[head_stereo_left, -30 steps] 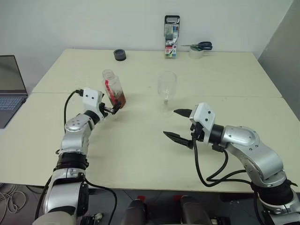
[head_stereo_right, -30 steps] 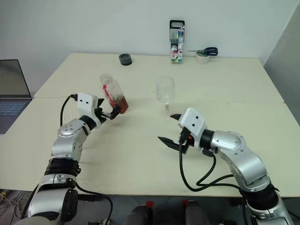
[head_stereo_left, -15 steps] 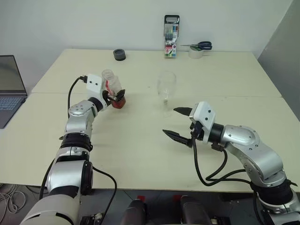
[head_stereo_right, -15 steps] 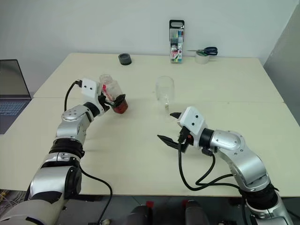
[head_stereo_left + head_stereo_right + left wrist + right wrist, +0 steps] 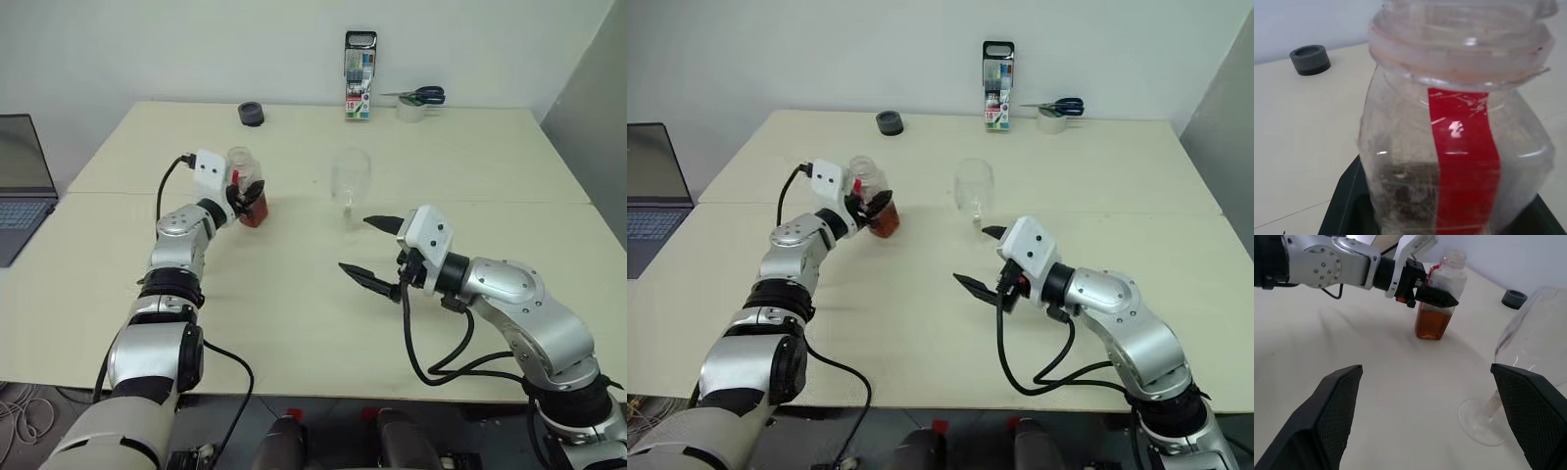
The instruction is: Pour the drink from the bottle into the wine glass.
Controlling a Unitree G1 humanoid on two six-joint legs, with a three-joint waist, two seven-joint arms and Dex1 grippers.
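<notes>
Nearest to you, the right gripper (image 5: 369,251) hangs over the cream table (image 5: 294,313) with its two black fingers spread wide and nothing between them, one finger (image 5: 364,279) low and toward you, the other higher and just short of the wine glass (image 5: 350,188). Beyond it, the wine glass stands upright on its flat foot near the middle of the table, its bowl clear; in the right wrist view you see its stem and foot (image 5: 1483,420) resting on the table between the two fingertips of that arm. To the left of the glass and apart from it, the left gripper (image 5: 253,192) is pinched on the bottle (image 5: 247,186), which stands upright on the table with its mouth uncapped. The drink (image 5: 1432,323) fills the lower part of the bottle, amber-red. In the left wrist view you see the red label strip (image 5: 1464,161) running down the bottle's face. Farther back lie a dark round cap (image 5: 251,115), a marker case (image 5: 359,76), and a tape roll (image 5: 409,110) with scissors (image 5: 421,95) resting on it, all near the wall.
</notes>
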